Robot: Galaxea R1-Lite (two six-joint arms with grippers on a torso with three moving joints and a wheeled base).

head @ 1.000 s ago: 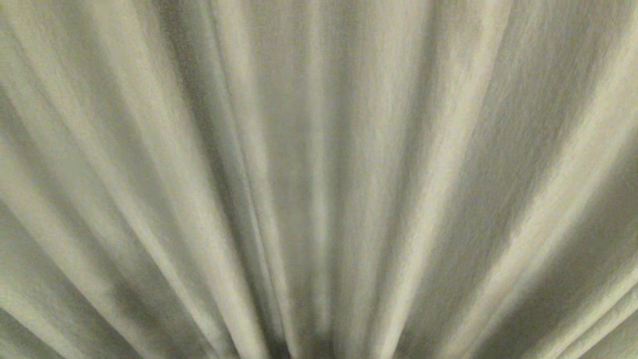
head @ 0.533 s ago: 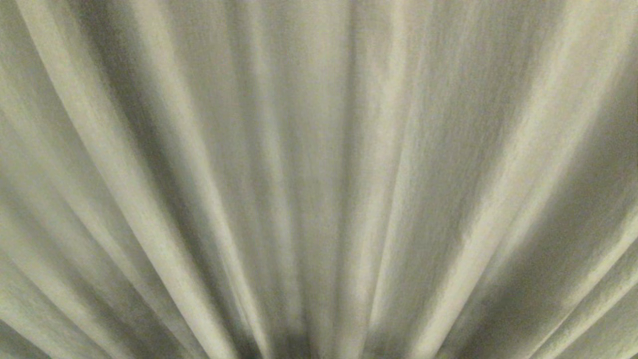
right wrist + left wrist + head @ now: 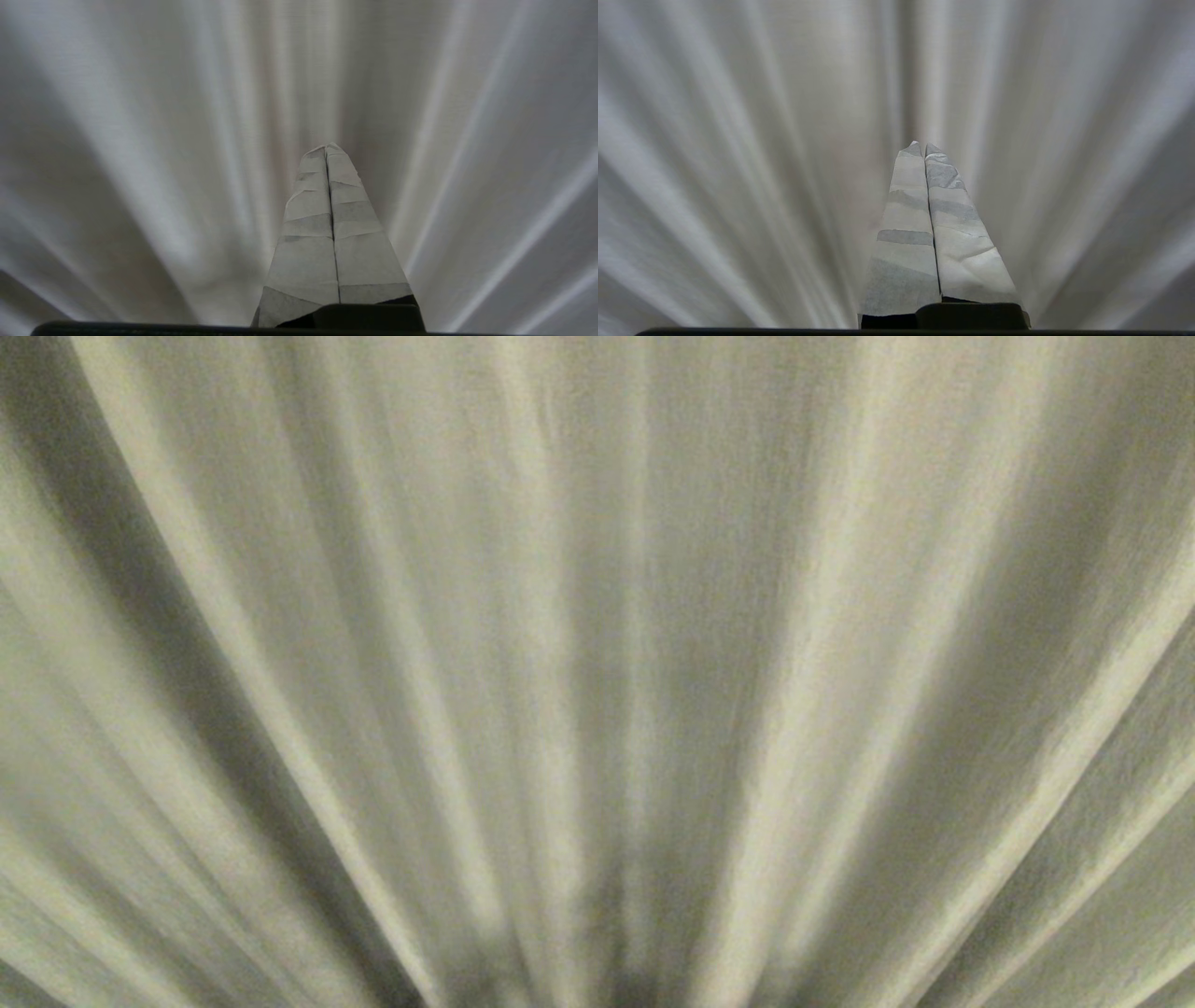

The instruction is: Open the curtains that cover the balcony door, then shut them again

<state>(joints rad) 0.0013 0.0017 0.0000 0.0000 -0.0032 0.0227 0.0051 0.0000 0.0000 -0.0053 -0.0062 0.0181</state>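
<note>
Starting nearest you, the left gripper point(image 3: 923, 145) and the right gripper point(image 3: 325, 147) both have their white-taped fingers pressed together, pinching nothing, tips close to the cloth. Just beyond them the thick beige-grey pleated curtains point(image 3: 597, 644) fill the head view, hanging drawn across; the balcony door behind is hidden. Your risk, as I judge it: sealed fingers can only poke a fold, so the fabric may slide off or bunch. With no edge or seam in sight, you could also grab mid-panel.

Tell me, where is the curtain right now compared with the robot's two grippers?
The curtain fills the whole head view, close in front. Each wrist view shows it just beyond the shut left gripper and shut right gripper, neither holding any fabric.
</note>
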